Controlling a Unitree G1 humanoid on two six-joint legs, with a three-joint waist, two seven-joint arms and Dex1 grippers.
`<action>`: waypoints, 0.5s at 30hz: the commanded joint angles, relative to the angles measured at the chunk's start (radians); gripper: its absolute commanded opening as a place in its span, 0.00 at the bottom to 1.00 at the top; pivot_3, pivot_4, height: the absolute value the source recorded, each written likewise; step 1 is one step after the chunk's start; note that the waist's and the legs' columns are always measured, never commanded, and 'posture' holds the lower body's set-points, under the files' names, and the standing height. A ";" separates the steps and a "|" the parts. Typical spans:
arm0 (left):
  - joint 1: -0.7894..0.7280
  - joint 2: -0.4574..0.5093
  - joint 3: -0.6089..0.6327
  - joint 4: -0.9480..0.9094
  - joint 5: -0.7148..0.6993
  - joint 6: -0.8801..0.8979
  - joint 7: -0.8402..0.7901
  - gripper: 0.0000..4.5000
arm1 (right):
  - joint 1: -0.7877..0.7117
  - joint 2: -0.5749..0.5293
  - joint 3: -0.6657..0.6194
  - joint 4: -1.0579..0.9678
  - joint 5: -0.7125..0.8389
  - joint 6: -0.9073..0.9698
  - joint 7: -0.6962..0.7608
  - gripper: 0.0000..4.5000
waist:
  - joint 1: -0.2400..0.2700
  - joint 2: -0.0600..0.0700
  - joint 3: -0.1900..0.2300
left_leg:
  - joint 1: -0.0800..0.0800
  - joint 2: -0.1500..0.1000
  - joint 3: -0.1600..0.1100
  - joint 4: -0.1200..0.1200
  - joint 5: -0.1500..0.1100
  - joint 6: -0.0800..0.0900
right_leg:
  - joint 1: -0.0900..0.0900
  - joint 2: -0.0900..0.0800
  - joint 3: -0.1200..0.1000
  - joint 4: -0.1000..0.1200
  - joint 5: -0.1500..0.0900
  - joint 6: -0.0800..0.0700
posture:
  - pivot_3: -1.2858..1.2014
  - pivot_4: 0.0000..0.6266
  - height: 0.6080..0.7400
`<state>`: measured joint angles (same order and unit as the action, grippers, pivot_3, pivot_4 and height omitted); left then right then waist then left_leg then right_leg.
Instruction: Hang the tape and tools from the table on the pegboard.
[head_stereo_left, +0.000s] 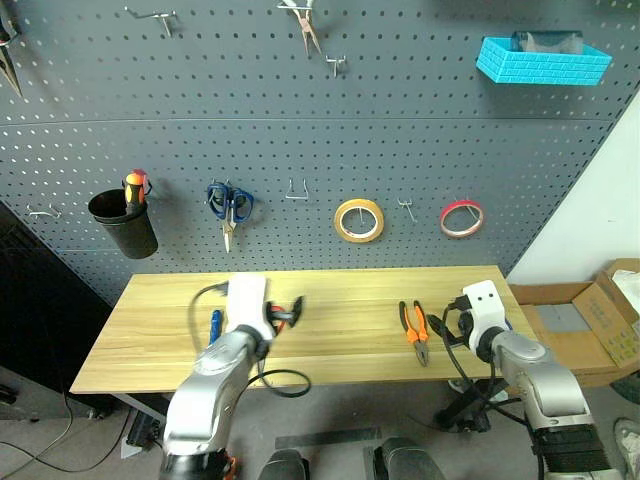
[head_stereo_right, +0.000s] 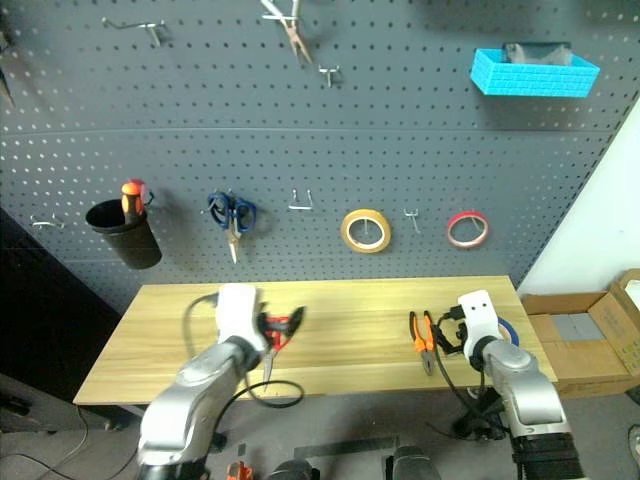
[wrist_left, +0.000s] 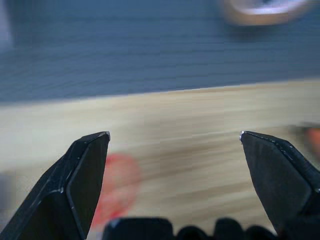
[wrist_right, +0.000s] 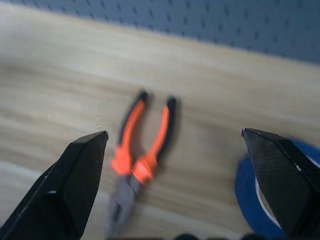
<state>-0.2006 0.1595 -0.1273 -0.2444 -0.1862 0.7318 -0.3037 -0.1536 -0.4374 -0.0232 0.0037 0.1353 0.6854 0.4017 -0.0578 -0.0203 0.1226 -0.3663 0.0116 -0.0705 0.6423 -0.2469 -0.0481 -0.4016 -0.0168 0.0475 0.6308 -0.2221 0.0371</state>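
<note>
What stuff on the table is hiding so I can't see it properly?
- Red-handled scissors: right eye view, the left gripper and its arm cover most of them.
- Slim blue-handled screwdriver: left eye view, partly behind the left arm.
- Thin ring of blue tape: right wrist view, cut off by the edge and behind a black finger of the right gripper.
- Orange-and-black pliers: blurred there, tips unclear.

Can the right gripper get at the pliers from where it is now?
Probably yes. The right gripper is open and aimed down at the table, with the pliers lying flat between its fingers' line of approach, nothing on top. The blue tape lies apart from them, near one finger.
</note>
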 joint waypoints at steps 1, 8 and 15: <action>-0.132 -0.008 -0.164 0.138 0.015 -0.084 -0.163 1.00 | -0.062 -0.065 0.023 0.113 -0.023 0.026 0.057 0.99 | -0.006 -0.001 0.013 | -0.001 0.000 0.001 0.000 0.000 0.000 | 0.000 0.000 0.000 0.000 0.000 0.001 | 0.48 0.26 1.00; -0.312 -0.024 -0.367 0.407 0.091 -0.285 -0.387 1.00 | -0.166 -0.105 0.012 0.284 -0.038 -0.003 0.084 0.99 | -0.052 0.002 0.068 | -0.008 0.000 0.002 -0.001 -0.004 0.007 | -0.004 0.002 0.005 0.001 0.002 0.007 | 0.44 0.38 1.00; -0.396 -0.064 -0.358 0.571 0.129 -0.398 -0.424 1.00 | -0.247 -0.117 0.016 0.407 -0.047 -0.065 0.105 0.99 | -0.059 0.003 0.104 | -0.014 -0.001 0.008 0.002 -0.006 0.011 | -0.012 0.002 0.014 0.001 0.004 0.013 | 0.44 0.42 1.00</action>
<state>-0.5778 0.1157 -0.4943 0.3214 -0.0663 0.3753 -0.7138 -0.3754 -0.5389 0.0010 0.3932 0.0978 0.6539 0.4935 -0.1165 -0.0173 0.2270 -0.3799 0.0100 -0.0612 0.6443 -0.2534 -0.0367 -0.4140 -0.0149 0.0636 0.6322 -0.2185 0.0513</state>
